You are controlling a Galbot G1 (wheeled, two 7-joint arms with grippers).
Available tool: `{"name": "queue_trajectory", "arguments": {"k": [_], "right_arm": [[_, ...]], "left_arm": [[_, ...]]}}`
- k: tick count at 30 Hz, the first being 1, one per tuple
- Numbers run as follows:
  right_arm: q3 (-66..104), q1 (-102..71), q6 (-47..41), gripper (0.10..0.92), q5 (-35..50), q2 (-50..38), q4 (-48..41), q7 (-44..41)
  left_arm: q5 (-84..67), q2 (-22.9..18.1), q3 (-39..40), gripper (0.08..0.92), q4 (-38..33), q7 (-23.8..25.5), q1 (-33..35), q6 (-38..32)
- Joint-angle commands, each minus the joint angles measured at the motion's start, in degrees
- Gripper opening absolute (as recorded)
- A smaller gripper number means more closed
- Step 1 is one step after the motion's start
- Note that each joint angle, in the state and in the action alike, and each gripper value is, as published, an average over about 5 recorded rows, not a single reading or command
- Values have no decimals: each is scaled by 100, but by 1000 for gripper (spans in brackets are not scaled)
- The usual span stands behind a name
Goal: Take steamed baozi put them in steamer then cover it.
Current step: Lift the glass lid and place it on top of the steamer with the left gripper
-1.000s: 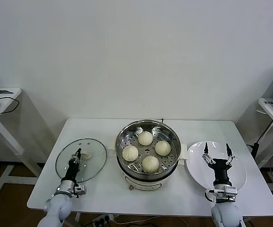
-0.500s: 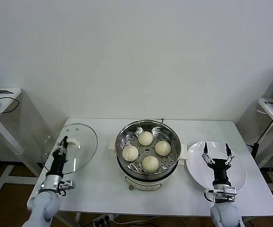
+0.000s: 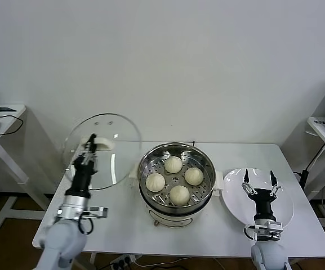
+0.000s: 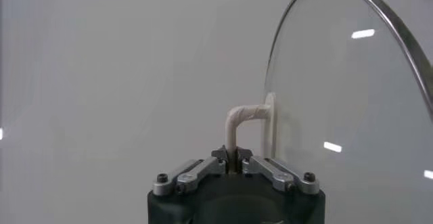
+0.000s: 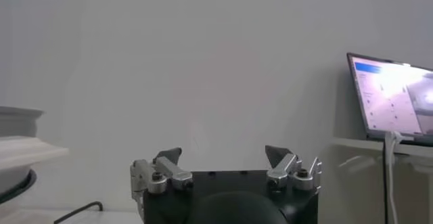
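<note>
Several cream-white steamed baozi [image 3: 173, 164] lie on the perforated tray of the shiny steamer [image 3: 203, 162] in the middle of the table. My left gripper [image 3: 89, 144] is shut on the cream handle [image 4: 243, 114] of the glass cover [image 3: 117, 163]. It holds the cover up off the table, tilted nearly upright, to the left of the steamer. In the left wrist view the jaws pinch the bent handle bar and the cover's glass [image 4: 352, 110] stands behind it. My right gripper [image 3: 258, 175] stands open and empty over the white plate [image 3: 235, 208], fingers pointing forward.
The white plate lies right of the steamer. A side table [image 3: 4, 112] with a mouse stands at far left. A laptop [image 5: 392, 100] sits on a stand at far right, with a cable [image 3: 314, 160] hanging near the table's right edge.
My left gripper has lifted the cover off the table, raised it and tipped it upright, and carried it nearer the steamer. The right arm has not moved.
</note>
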Motion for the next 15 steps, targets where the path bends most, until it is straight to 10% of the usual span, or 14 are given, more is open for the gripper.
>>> {"name": "queue_trajectory", "arguments": {"k": [1, 15], "right_arm": [[99, 25, -6, 823, -10, 88, -70, -26], [288, 29, 124, 823, -4, 173, -285, -93]], "left_arm": [[327, -174, 2718, 185, -1108, 1235, -435, 1697], [1388, -893, 3557, 185, 304, 1970, -867, 2301]]}}
